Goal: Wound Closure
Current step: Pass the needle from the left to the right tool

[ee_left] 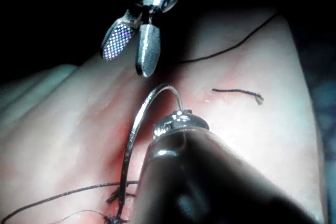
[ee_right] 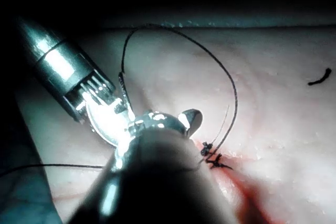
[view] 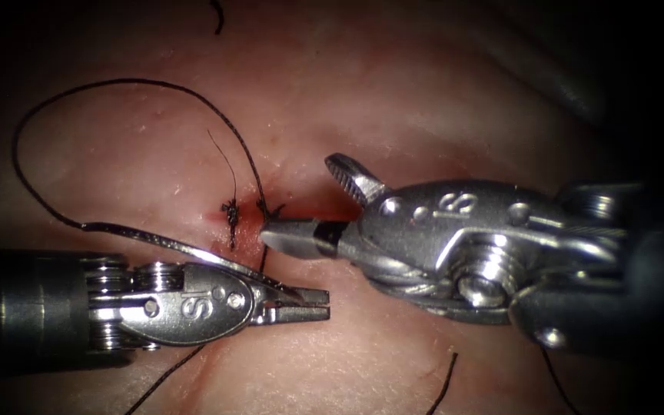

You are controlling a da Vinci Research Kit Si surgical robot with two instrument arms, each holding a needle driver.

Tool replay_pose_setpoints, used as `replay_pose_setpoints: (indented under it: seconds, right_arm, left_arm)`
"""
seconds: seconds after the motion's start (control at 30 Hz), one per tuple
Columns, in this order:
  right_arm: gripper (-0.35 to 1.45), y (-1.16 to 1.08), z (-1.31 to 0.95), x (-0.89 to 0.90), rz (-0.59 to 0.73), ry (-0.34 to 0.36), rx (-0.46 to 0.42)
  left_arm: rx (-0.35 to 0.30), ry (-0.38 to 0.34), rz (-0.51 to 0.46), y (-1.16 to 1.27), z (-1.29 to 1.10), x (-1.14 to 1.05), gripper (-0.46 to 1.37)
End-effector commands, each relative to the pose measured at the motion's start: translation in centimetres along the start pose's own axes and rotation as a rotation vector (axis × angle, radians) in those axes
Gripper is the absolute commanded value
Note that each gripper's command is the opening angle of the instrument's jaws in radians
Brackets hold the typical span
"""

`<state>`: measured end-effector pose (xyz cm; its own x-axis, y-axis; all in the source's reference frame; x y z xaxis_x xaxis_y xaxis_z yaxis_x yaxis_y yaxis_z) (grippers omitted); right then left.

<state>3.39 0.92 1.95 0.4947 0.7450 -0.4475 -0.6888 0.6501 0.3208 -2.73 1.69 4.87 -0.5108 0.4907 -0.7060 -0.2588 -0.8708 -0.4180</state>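
Note:
The tissue (view: pixel 393 84) has a cut (view: pixel 309 209) wet with red fluid, and two dark knots (view: pixel 232 211) sit at its left end. My left tool (view: pixel 313 303) lies below and left of the cut, its jaws shut on the curved needle (view: pixel 163 242) near the pointed end. The needle is out of the tissue and lies flat, its tail pointing left. From that tail the thread (view: pixel 140 81) loops up and round to the knots. My right tool (view: pixel 309 204) stands open over the cut and holds nothing. The needle (ee_left: pixel 135 129) arcs beside my left shaft. The knots (ee_right: pixel 210 156) lie by my right tool.
Short cut ends of thread lie loose on the tissue at the top (view: pixel 217 15) and at the bottom right (view: pixel 443 384). Another strand (view: pixel 167 376) runs out below my left tool. A loose piece (ee_left: pixel 236 92) lies near the needle.

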Motion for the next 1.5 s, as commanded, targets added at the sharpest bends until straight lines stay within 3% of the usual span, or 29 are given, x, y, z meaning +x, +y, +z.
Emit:
replay_pose_setpoints:
  seconds: [0.03,0.3,0.7,1.2,1.3,1.37,1.4,1.47,1.5]
  right_arm:
    - [1.31,-0.04,-0.03,0.00,-0.014,0.006,0.030]
    - [1.29,-0.15,-0.10,0.02,-0.060,0.021,0.064]
    - [1.27,-0.19,0.05,-0.06,-0.093,0.015,0.057]
    - [1.20,-0.23,0.09,-0.11,-0.097,0.002,0.060]
    - [1.01,-0.22,0.09,-0.11,-0.098,-0.006,0.063]
    - [0.68,-0.23,0.09,-0.12,-0.118,-0.003,0.068]
    - [0.46,-0.23,0.09,-0.12,-0.127,-0.004,0.073]
    - [-0.19,-0.24,0.08,-0.13,-0.135,0.001,0.086]
    - [-0.35,-0.24,0.07,-0.13,-0.138,0.003,0.091]
  left_arm:
    - [-0.015,-0.010,0.001,-0.01,0.01,0.00,-0.35]
    - [-0.033,-0.041,-0.002,-0.03,0.02,0.00,-0.35]
    - [-0.043,-0.116,-0.030,0.07,-0.01,0.05,-0.35]
    - [-0.034,-0.145,-0.032,0.12,-0.03,0.12,-0.35]
    - [-0.033,-0.145,-0.037,0.12,-0.03,0.12,-0.35]
    - [-0.033,-0.146,-0.038,0.13,-0.04,0.12,-0.35]
    - [-0.033,-0.146,-0.038,0.13,-0.04,0.12,-0.35]
    - [-0.033,-0.146,-0.032,0.13,-0.04,0.12,-0.35]
    - [-0.034,-0.146,-0.032,0.14,-0.04,0.13,-0.35]
